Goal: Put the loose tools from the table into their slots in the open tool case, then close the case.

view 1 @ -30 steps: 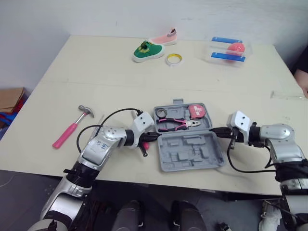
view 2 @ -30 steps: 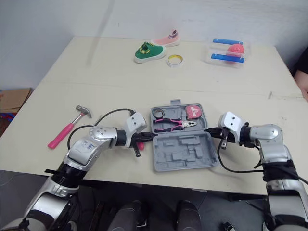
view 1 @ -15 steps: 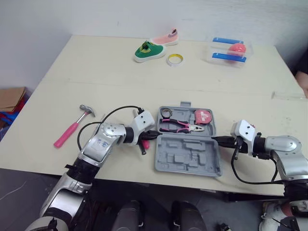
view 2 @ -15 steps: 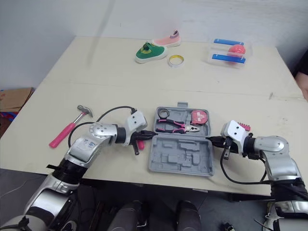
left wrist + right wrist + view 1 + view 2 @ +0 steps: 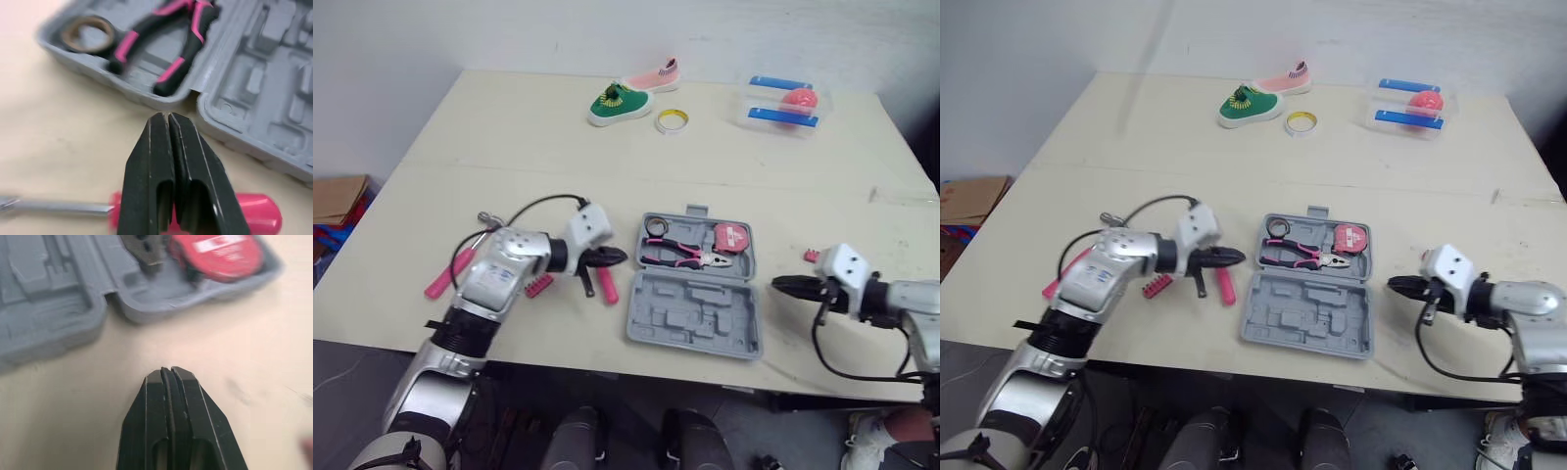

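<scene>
- Tool case (image 5: pixel 695 294): grey moulded plastic, lying open on pale worktop (image 5: pixel 509 157) between both grippers, black-and-pink pliers (image 5: pixel 677 257) and round red tape measure (image 5: pixel 731 238) seated inside.
- Left gripper (image 5: pixel 622 257): black fingers pressed together, empty, near pink-handled screwdriver (image 5: pixel 608 288).
- Right gripper (image 5: pixel 775 285): pinched together, empty, beside case.

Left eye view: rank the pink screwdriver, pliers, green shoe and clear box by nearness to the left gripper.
1. pink screwdriver, beside the left gripper
2. pliers, in the case
3. green shoe, far side
4. clear box, far right
</scene>
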`<state>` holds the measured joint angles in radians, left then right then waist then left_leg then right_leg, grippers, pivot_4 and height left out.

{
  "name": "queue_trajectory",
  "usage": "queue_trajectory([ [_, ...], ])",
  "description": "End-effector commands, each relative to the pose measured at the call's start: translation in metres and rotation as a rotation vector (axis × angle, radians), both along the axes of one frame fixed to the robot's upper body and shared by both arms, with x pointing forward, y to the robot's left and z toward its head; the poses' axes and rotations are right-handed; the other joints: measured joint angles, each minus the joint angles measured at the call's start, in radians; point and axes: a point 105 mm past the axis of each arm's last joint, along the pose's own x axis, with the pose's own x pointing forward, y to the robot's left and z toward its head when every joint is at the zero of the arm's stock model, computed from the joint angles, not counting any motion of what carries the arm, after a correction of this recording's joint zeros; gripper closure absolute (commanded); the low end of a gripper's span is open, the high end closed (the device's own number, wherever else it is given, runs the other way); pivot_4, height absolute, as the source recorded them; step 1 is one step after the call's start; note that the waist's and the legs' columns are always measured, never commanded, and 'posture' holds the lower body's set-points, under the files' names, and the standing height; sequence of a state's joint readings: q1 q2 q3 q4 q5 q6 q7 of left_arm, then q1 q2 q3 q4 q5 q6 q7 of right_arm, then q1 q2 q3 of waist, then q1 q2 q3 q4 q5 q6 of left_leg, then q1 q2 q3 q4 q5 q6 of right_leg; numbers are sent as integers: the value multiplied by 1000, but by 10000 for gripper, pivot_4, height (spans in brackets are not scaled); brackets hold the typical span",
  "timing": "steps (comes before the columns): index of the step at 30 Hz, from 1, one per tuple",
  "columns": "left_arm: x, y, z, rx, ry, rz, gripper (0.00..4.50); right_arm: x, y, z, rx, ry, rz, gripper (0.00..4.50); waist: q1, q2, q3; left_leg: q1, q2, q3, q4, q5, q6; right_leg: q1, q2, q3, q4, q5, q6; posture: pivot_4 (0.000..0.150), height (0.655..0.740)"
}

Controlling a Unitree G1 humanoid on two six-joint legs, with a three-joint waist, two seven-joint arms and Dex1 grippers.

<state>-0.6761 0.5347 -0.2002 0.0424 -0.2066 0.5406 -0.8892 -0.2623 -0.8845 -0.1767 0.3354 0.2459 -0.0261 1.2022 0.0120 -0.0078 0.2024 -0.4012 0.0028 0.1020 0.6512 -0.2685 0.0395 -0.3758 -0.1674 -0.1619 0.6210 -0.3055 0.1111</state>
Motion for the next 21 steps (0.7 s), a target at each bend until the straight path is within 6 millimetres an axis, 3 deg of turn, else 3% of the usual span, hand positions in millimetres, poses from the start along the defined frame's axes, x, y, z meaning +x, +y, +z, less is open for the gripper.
queue_trajectory([
  [1,-24,76,47,-118,-212,45,33483,-27,-42,34,5,-104,-68,27389,-8,0,0,0,0,0,0,0,0,0,0,0,0,0,0,1500,7400],
  [3,-33,131,47,-128,-230,206,24980,-37,-62,41,17,-169,-144,17816,-19,0,0,2,1,1,-4,0,0,1,1,0,-1,0,0,1500,7400],
  [7,-54,213,47,-144,-239,491,8105,-58,-87,50,47,-290,-203,0,-17,0,1,5,1,5,-3,-4,2,1,0,0,-3,0,0,1500,7400],
  [9,-67,248,49,-153,-263,629,254,-68,-98,48,45,-317,-227,0,-14,0,1,6,1,5,-3,-9,0,1,-1,2,-3,1,2,1500,7400],
  [12,-84,280,44,-135,-267,743,254,-77,-111,44,9,-328,-263,0,-11,0,1,6,1,4,-3,-11,1,1,-4,5,-4,1,2,1500,7400],
  [17,-129,360,25,-143,-234,1108,254,-104,-151,30,-52,-292,-429,0,-17,0,1,7,1,6,-5,-12,-4,0,-9,4,-5,0,0,1500,7400],
  [21,-148,388,18,-117,-234,1245,254,-116,-159,18,-76,-269,-457,0,-23,-1,1,10,2,10,-6,-14,-3,1,-9,3,-5,0,0,1500,7400],
])
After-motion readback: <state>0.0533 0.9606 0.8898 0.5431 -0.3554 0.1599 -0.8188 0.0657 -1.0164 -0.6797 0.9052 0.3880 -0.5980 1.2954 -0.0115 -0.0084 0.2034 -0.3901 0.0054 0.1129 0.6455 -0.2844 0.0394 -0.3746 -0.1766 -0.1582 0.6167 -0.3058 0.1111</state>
